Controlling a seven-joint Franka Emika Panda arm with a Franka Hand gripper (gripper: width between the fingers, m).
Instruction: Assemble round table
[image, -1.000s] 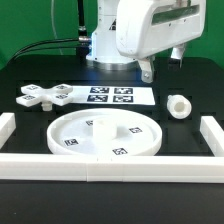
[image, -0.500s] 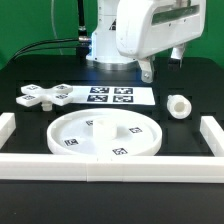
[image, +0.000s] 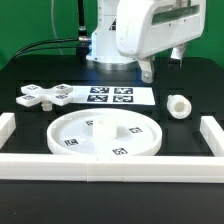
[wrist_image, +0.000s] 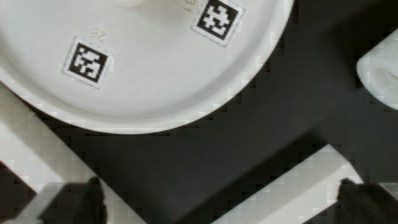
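Observation:
The large rimmed round disc (image: 105, 136) lies flat at the front middle of the black table, with square markers on its face. It fills much of the wrist view, where the disc (wrist_image: 125, 60) sits beyond the fingertips. The cross-shaped foot piece (image: 46, 96) lies at the exterior view's left. At the exterior view's right the short cylindrical leg (image: 179, 105) lies on its side. My gripper (image: 163, 62) hangs high above the table at the front right. It is open and holds nothing; in the wrist view the gripper (wrist_image: 217, 208) shows two dark fingertips (wrist_image: 71, 205) far apart over bare table.
The marker board (image: 110, 96) lies between the foot piece and the leg. White border rails run along the front (image: 110, 172), left (image: 6, 126) and right (image: 212, 132). The robot's base (image: 105, 45) stands at the back. Rail sections (wrist_image: 302, 175) cross the wrist view.

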